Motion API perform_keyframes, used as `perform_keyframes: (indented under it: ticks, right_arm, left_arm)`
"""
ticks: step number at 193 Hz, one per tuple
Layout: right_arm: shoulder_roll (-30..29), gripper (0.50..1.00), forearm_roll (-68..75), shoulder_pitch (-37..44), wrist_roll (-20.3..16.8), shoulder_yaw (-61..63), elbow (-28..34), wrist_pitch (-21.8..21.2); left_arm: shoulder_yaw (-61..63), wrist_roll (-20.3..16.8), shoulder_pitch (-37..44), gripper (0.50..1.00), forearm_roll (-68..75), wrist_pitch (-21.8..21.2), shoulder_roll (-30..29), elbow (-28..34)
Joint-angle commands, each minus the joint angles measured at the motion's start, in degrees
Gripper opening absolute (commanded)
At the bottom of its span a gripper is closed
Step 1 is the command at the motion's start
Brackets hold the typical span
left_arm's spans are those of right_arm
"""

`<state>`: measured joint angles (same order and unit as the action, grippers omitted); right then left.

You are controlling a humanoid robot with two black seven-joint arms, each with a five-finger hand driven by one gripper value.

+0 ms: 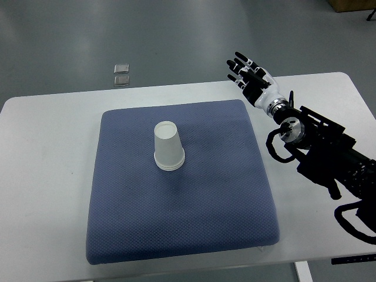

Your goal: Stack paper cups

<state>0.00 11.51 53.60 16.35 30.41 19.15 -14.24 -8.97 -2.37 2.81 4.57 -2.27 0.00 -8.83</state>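
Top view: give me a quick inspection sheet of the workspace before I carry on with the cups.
Surface: white table carrying a blue-grey cushion mat, lying flat.
Job's things: paper cup stack upside down near the mat's centre; several rims show at its base, exact count unclear.
Clutter: nothing seen on the table.
Grippers: right hand raised past the mat's far right corner, fingers spread, holding nothing; left hand not in view.
Cables: black cable loops along the right forearm, clear of the cups.
Surroundings: grey floor; two small square floor fittings beyond the table's far edge.
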Motion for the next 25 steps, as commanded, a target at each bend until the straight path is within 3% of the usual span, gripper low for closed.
perform_keyframes:
  ticks: [1, 25]
  right_arm:
    - [0.0, 0.924, -0.1, 0.0, 0.0, 0.0, 0.0, 0.1]
    - [0.0, 0.924, -0.1, 0.0, 0.0, -0.1, 0.0, 0.0]
  left_arm:
    - [0.1, 0.0, 0.0, 1.0, 0.0, 0.0, 0.0, -0.1]
    - [0.0, 0.0, 0.0, 1.0, 0.0, 0.0, 0.0, -0.1]
